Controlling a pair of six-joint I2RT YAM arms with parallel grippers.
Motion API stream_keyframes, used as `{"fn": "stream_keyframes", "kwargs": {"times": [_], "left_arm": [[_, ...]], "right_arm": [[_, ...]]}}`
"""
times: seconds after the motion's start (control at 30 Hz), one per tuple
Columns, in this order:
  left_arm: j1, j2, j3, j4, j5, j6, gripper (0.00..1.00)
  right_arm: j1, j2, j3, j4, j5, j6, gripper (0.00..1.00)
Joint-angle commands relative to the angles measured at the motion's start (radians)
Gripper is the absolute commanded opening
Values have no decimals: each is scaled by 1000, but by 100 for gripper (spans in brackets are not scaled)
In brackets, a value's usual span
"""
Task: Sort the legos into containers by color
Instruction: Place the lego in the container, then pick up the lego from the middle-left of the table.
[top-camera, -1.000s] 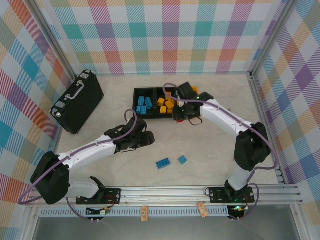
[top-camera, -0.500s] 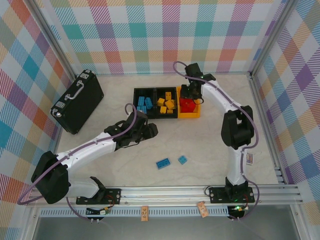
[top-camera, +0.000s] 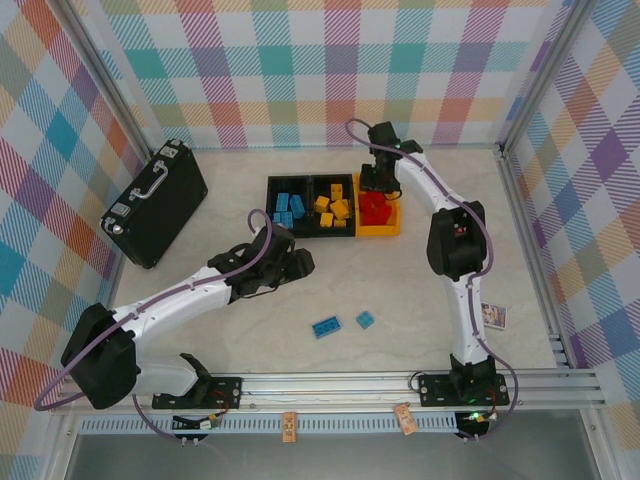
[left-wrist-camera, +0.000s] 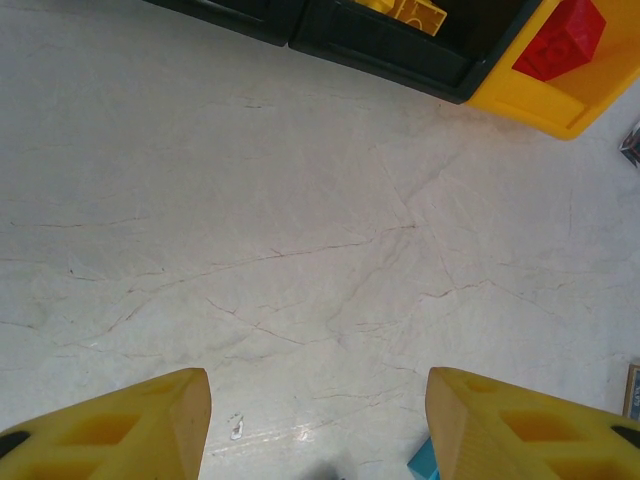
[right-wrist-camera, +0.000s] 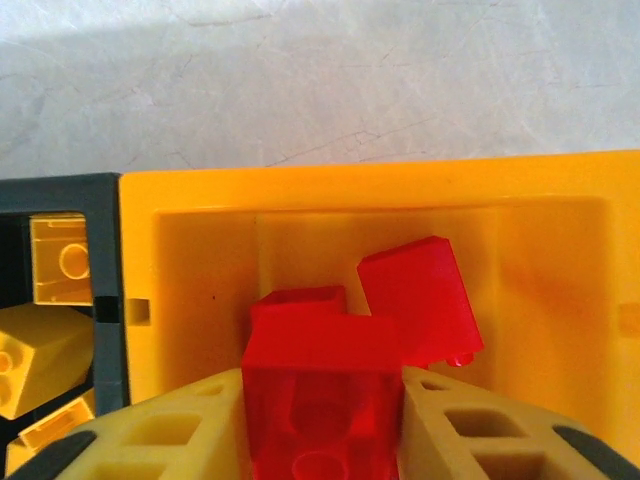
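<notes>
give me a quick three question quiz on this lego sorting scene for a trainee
1. True or false: the left pincer is gripping a brick.
2. The right pincer, closed on a red studded plastic brick, hangs over the yellow-orange rectangular plastic bin. What lies in that bin? A. yellow bricks B. other red bricks C. nothing
3. How many blue studded plastic bricks lie loose on the pale table, outside any bin?

Key: 1. False, its fingers stand apart with nothing between them. 2. B. 3. Two.
</notes>
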Motion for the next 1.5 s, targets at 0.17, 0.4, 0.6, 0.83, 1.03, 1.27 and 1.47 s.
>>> {"fn": "stream_keyframes", "kwargs": {"times": [0.17, 0.4, 0.6, 0.83, 1.03, 1.27, 1.47], "left_arm": [[-11, -16, -19, -9, -20, -16, 58], [-11, -13, -19, -15, -2, 8, 59], [-14, 25, 7, -33, 50, 64, 59], [-21, 96, 70, -100, 147, 186, 61], [-40, 143, 124, -184, 175, 305, 61], [-95, 210, 173, -247, 191, 439, 63], [-192, 293, 204, -285, 163, 526, 65]], "right_arm": [[-5, -1, 47, -46, -28, 11, 53], [-1, -190, -92, 17, -65, 19, 55], [1, -382, -282, 70, -108, 25, 57], [5, -605, -574, 136, -221, 41, 60], [3, -764, -790, 146, -345, 40, 64], [0, -913, -992, 108, -521, 51, 64], [-10, -1015, -1126, 73, -528, 78, 67]]}}
